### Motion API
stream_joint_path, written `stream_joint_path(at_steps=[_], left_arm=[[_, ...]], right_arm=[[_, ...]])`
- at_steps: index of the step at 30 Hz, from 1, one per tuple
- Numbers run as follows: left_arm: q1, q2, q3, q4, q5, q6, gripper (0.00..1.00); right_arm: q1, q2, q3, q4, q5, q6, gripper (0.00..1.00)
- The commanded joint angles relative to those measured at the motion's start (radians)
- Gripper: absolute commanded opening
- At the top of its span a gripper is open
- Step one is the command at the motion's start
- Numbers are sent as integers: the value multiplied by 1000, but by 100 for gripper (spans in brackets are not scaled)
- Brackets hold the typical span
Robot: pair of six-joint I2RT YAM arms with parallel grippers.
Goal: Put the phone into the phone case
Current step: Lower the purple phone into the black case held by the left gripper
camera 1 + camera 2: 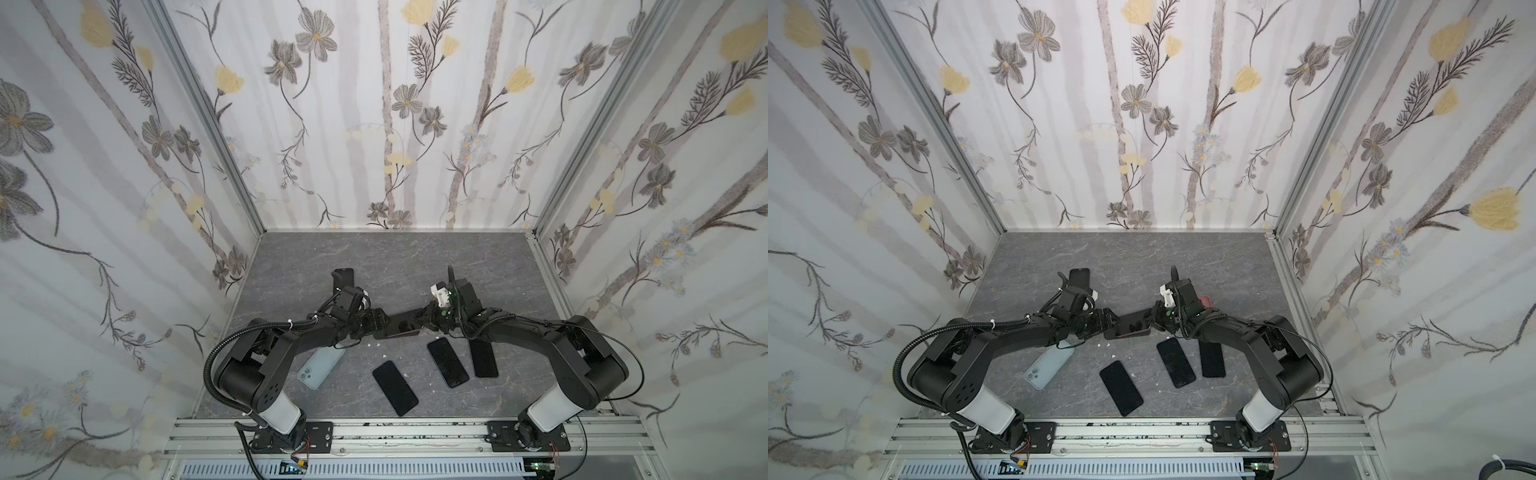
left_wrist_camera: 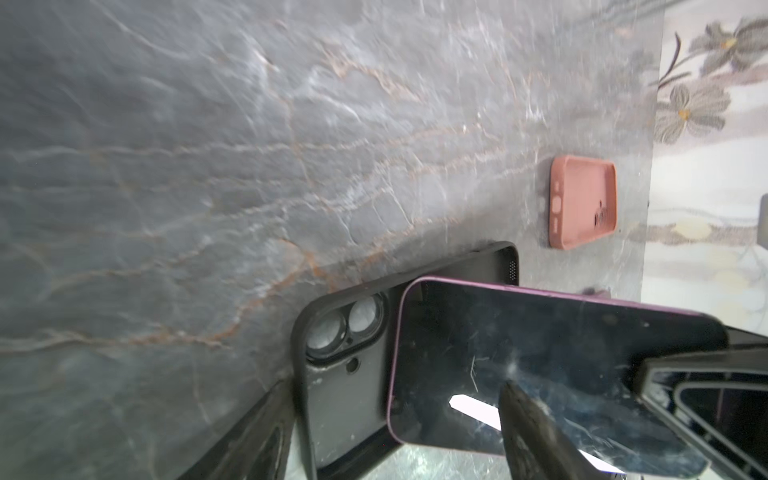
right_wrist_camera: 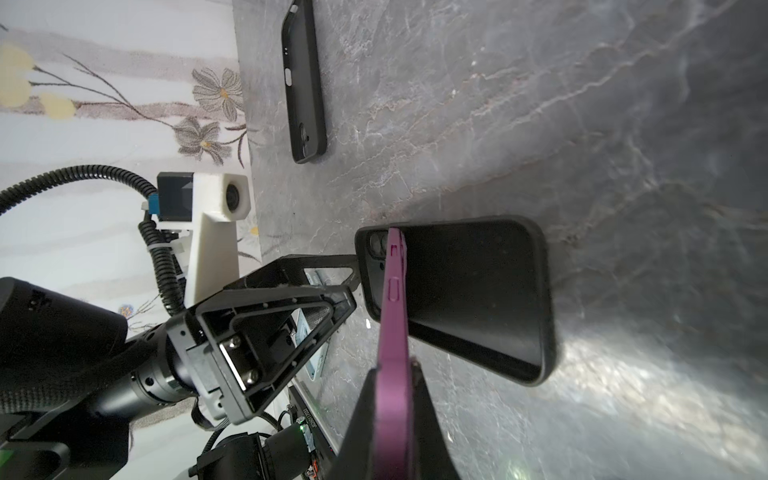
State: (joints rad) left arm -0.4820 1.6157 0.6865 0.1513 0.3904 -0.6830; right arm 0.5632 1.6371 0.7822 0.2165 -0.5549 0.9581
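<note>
Purple-edged phone is tilting over the black phone case, which is lying open side up on the grey marbled bench. In a top view, the right pincer is clenching the phone's 3 o'clock end, with the phone reaching out toward 9 o'clock from it. The left pincer is standing released, spread wide at the case's 9 o'clock, camera-cutout end.

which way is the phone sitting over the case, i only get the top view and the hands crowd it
observer: Not seated. The right wrist view shows the purple phone edge-on, pinched in the right hand and held over the open black case.
operator: has the left hand got the case
observer: The left hand is open, its fingers at the case's camera-cutout end.
</note>
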Motion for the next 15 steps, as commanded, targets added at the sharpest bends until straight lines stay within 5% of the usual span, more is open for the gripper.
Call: stream_joint_path(at_steps=[1,5,15], left_arm=[[4,30,4,-34,-17,-26,78],[3,59,-3,-3,47,-53,70],[-31,-11,-91,46,14,-166,72]], right_arm=[[1,26,17,8,-75,-43,0],[1,52,19,37,-98,-50,0],[2,72,-87,218,-69,45,0]])
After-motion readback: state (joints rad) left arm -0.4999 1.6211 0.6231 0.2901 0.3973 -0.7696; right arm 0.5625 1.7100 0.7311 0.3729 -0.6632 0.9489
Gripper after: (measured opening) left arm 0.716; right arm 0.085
